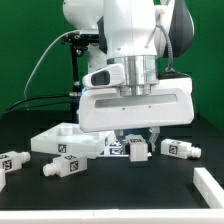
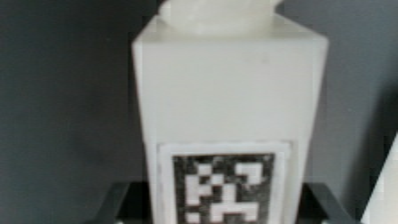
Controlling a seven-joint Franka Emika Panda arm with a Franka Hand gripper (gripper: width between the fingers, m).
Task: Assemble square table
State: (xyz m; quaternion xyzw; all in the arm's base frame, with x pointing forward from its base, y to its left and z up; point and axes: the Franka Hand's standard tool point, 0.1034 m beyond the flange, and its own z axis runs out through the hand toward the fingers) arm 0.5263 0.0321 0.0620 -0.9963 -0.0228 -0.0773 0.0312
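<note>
A smooth, blocky white plastic leg [image 2: 231,95], square-tagged, is clamped in the part-closed end effector [image 1: 135,148].

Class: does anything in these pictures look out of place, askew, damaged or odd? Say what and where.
Nothing stands out. The tabletop lies flat, three loose legs lie on their sides near it, and a fourth leg sits clamped in the gripper, undamaged.

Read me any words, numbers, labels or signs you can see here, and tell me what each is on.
No words, brands or numbers can be read.
The leg in the wrist view: a black-and-white square tag, a pattern, not text.
The loose legs in the exterior view: the same kind of tags, too small to make out.
</note>
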